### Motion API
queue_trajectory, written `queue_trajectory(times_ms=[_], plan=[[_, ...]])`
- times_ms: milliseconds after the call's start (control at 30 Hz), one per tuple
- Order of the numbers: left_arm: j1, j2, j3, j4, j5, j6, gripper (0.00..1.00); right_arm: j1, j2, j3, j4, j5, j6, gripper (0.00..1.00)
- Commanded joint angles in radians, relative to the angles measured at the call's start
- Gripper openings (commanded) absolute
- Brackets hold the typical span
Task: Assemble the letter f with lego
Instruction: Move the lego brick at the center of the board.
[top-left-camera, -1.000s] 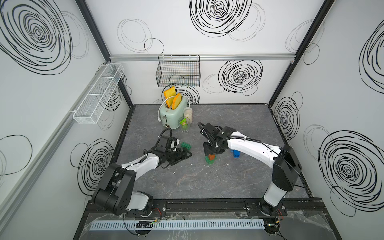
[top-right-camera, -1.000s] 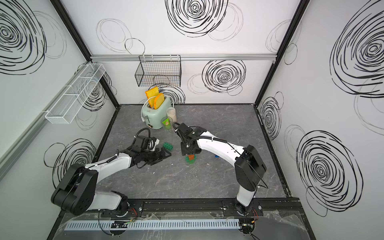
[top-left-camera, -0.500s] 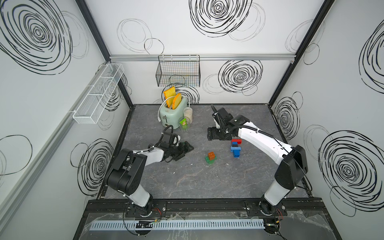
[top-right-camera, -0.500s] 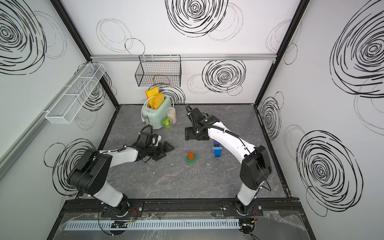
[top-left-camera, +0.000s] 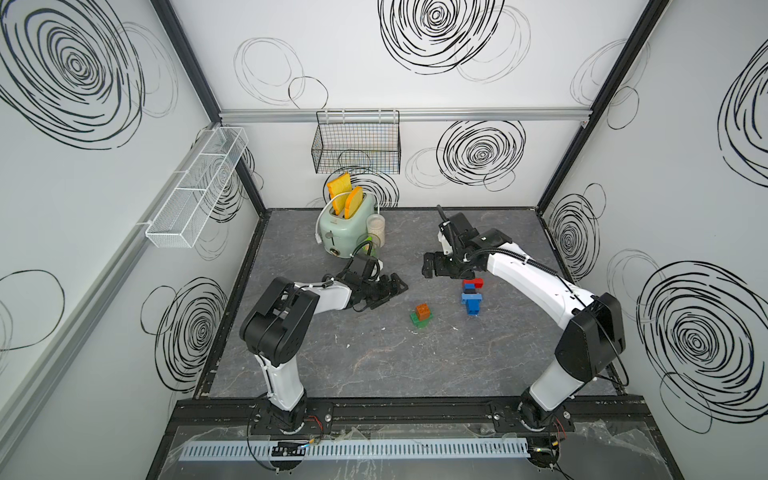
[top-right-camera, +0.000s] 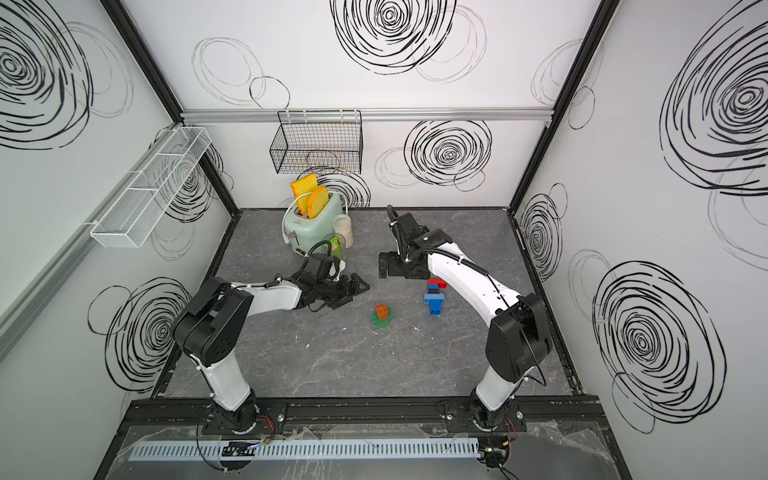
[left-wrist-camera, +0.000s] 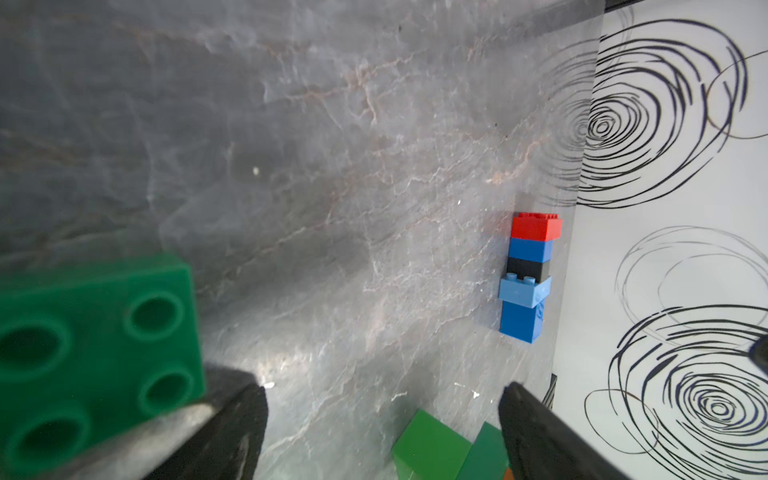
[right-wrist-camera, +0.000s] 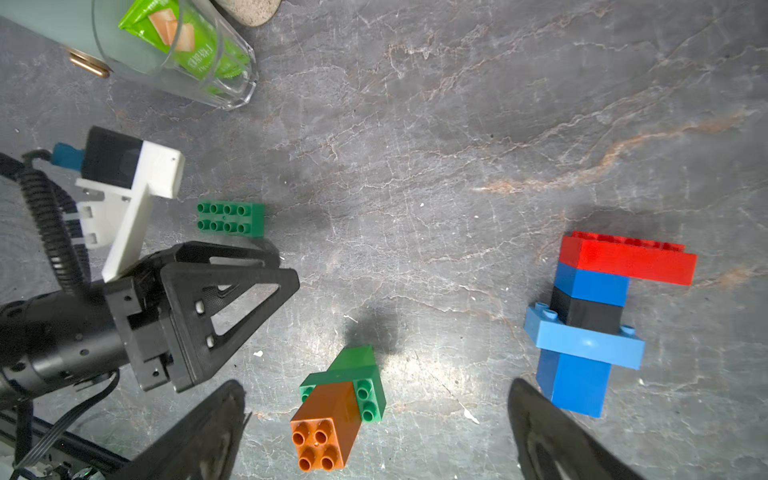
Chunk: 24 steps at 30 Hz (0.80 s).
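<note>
**Lego stack** (top-left-camera: 471, 297): red, dark blue, black, light blue and blue bricks. It lies flat on the table (top-left-camera: 374, 365) with the red end toward 12 o'clock.

**Orange-brown brick** (top-left-camera: 422, 311): seated on a green brick (top-left-camera: 419, 322), at about 8 o'clock of the stack and apart from it.

**Left pincer** (top-left-camera: 395, 290): spread and empty, at 10 o'clock of the orange-brown brick.

**Right pincer** (top-left-camera: 432, 266): spread and empty, at 10 o'clock of the stack.

**Loose green oblong brick** (right-wrist-camera: 230, 218): seen whole only in the right wrist view, studs up, just beside the left pincer. Both top views hide it behind that pincer. The left wrist view shows it blurred, outside one finger.

**Change:** a second ago the right pincer was down at the orange-brown brick and its arm covered most of the stack. The pincer has now drawn back toward 12 o'clock and the stack is uncovered.
</note>
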Motion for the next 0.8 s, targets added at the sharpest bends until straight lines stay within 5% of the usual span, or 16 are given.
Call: queue_trajectory(times_ms=[0, 167, 333, 767], plan=[[0.022, -0.153, -0.036, -0.120, -0.040, 0.075, 0.92, -0.005, -0.022, -0.016, 0.024, -0.016, -0.028, 0.99], [0.142, -0.271, -0.118, -0.164, -0.040, 0.118, 0.94, -0.004, 0.012, 0.002, 0.034, -0.029, -0.037, 0.99], [0.250, -0.190, -0.109, -0.124, -0.010, 0.134, 0.94, -0.006, 0.025, 0.000, 0.045, -0.054, -0.043, 0.99], [0.291, -0.011, -0.092, 0.087, -0.001, 0.014, 0.95, -0.013, 0.007, -0.036, 0.044, -0.080, -0.053, 0.99]])
